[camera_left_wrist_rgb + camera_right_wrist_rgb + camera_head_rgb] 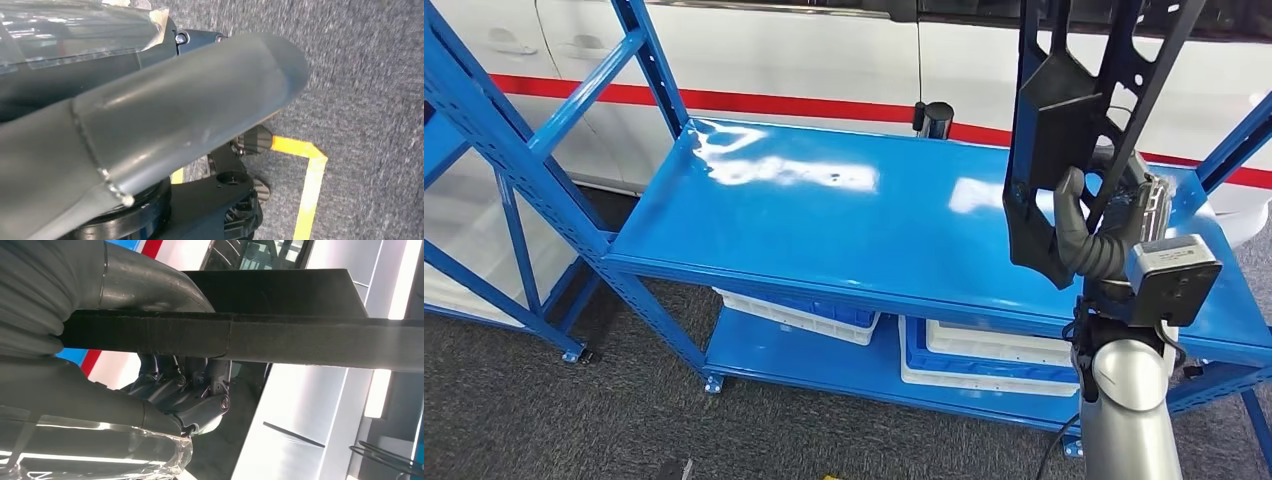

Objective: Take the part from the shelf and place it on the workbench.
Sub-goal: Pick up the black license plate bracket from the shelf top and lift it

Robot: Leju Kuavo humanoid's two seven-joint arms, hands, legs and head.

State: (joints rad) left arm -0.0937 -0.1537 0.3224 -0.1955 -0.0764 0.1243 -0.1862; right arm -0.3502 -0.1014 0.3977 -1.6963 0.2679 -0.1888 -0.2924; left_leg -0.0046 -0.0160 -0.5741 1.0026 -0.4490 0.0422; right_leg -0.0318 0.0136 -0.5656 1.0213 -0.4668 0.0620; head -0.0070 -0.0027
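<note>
Head view: the right hand (pixel 1092 235) is raised over the right end of the blue shelf (pixel 824 215), its grey thumb and fingers wrapped around the lower part of the black part (pixel 1064 120). The part is a long, flat frame with cut-outs; it stands roughly upright in the grip and runs up past the top of the frame, clear of the shelf's top surface. The hand closes on its lower end, so most of the part lies above the hand. On the lower level of the shelf sit white and blue bins (pixel 984 355). Behind the shelf is a white vehicle (pixel 774 50) with a red stripe.

Left wrist view: the left hand (pixel 150 125) shows as a thick grey thumb close to the camera, above grey carpet (pixel 360 60) marked with yellow tape (pixel 307 192). Whether the fingers are spread or curled cannot be told.

Right wrist view: the part's dark edge (pixel 240 337) crosses the picture, with the thumb curled over one side and the darker fingers (pixel 190 390) pressed against the other.
</note>
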